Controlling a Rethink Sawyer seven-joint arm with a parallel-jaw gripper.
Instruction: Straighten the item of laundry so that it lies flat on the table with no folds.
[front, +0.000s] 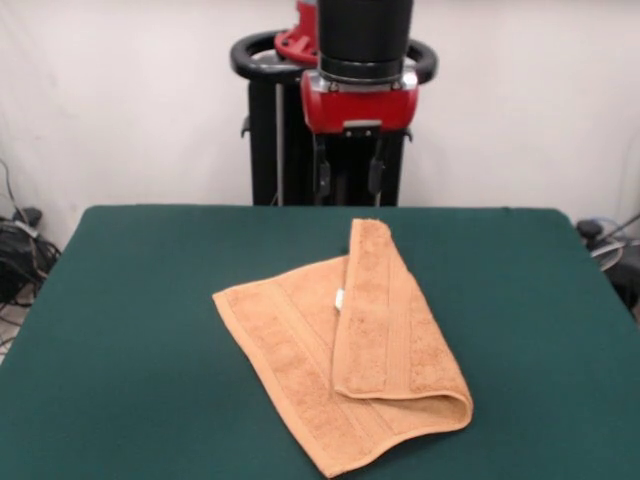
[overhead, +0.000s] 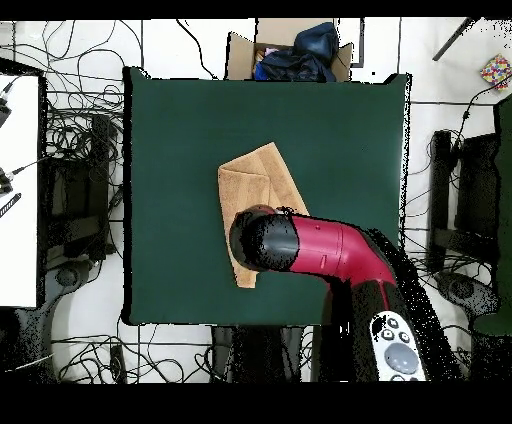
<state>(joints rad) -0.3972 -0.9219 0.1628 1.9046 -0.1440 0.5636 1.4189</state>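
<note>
From the front, the washcloth (front: 350, 365) lay on the green table (front: 130, 330), a little toward the near edge and close to the middle between the two sides. It was not flat: one flap was doubled over the rest, forming a long strip that ran from a tip pointing at the far edge down to a rounded fold near the front edge. A single layer showed beside that strip, border bands visible along it, and a small white tag (front: 340, 298) sat right at the flap's edge. Above the table's far edge hung the gripper (front: 349, 176), clear of the cloth, its two dark fingers (front: 324, 177) standing apart with a gap between them and nothing held.

From overhead, the red and black arm (overhead: 320, 250) reached in over the table's (overhead: 170, 150) robot-side edge, and its round black end covered part of the washcloth (overhead: 255, 180). The cloth showed out beyond it toward the table's centre, and a narrow tip poked out on the robot side. The gripper itself was hidden under the arm there.
</note>
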